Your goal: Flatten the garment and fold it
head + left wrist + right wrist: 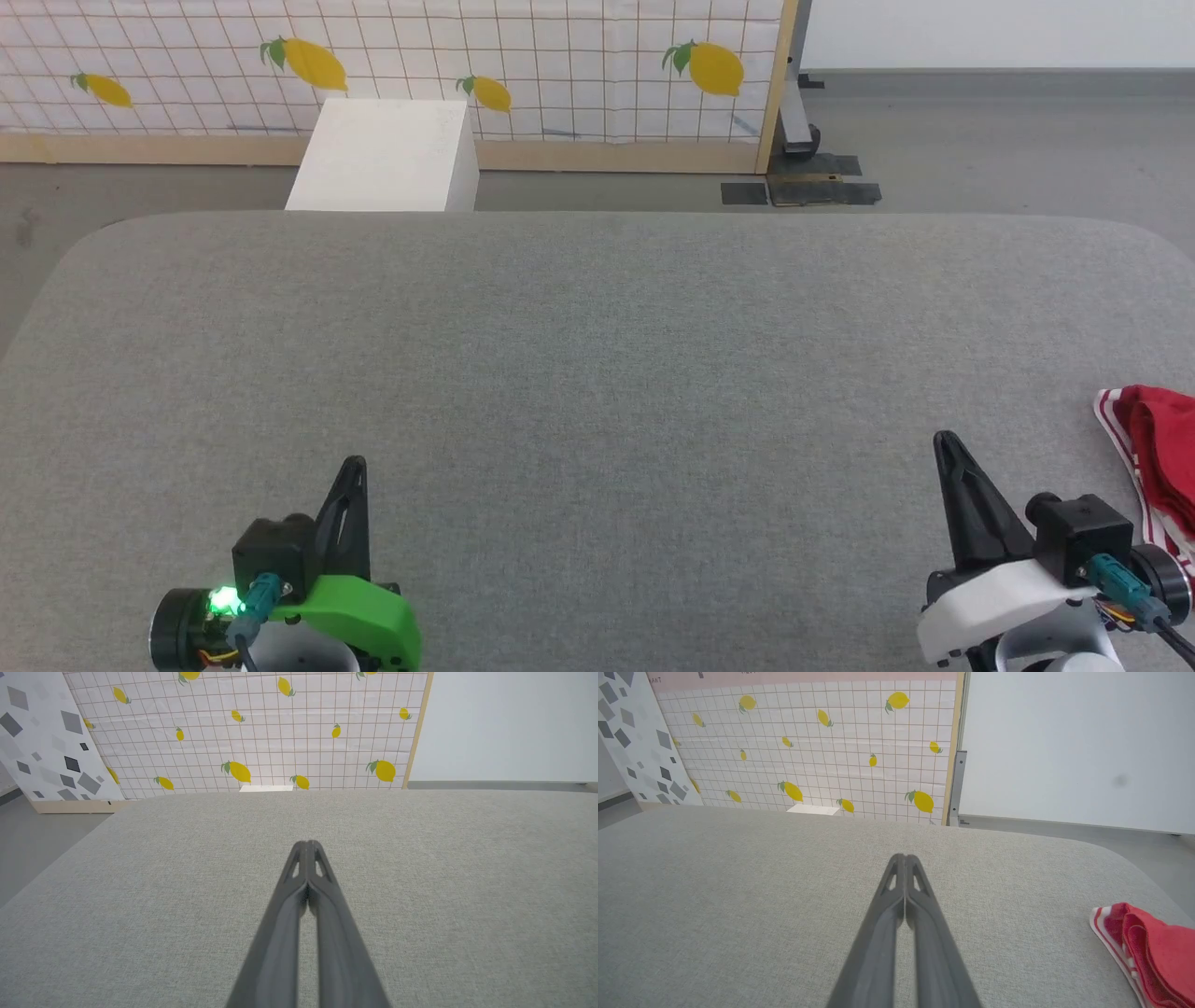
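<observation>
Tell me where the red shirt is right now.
The garment lies bunched on the grey table at the head view's right edge, just right of the right end effector; the right wrist view shows it at lower right.

Open table (597,355), garment (1162,448) at right edge.

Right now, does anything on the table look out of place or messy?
The shirt lies bunched in a heap near the table's right edge, partly cut off in the head view, rather than spread flat.
</observation>
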